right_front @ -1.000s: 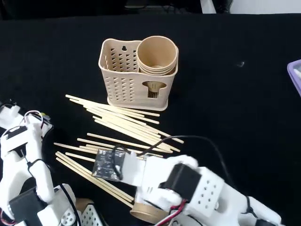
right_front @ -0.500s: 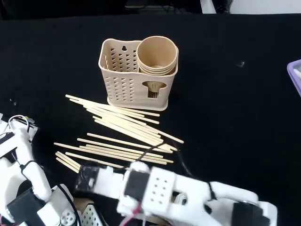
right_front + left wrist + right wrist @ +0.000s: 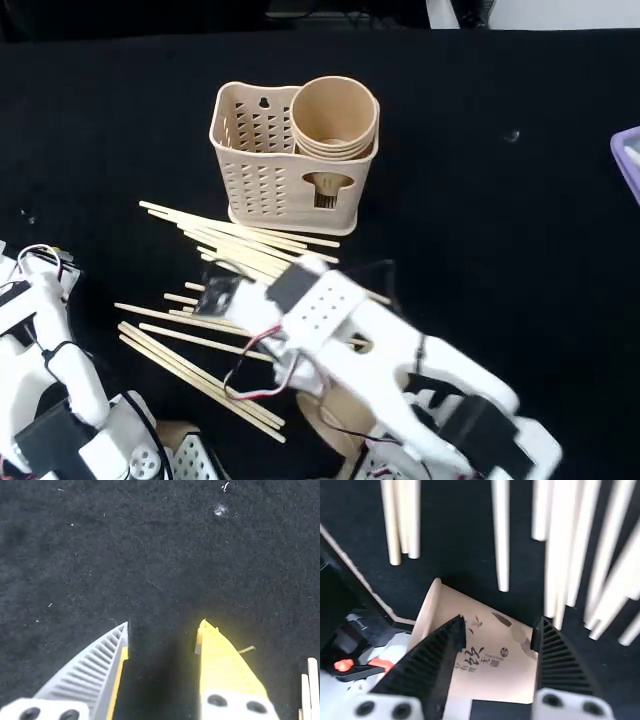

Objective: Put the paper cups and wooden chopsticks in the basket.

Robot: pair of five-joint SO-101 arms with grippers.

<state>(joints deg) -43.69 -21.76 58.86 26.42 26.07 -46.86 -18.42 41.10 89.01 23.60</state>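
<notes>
The right arm (image 3: 380, 360) stretches from the lower right of the frame toward the centre in the high view, wrist angled downward. The right end effector (image 3: 501, 625) has its jaws spread wide. At lower left, the left arm (image 3: 45, 370) stands folded, the left end effector (image 3: 162, 630) pointing down, jaws parted.

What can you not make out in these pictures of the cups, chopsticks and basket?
Loose paper cup: high view, mostly hidden under the right arm.
Chopsticks: high view, that arm covers the pile's middle, so no count.
Stacked cups in the basket: rims too close to count; the wall hides their bodies.
Purple object: cut off by the high view's right edge.
</notes>
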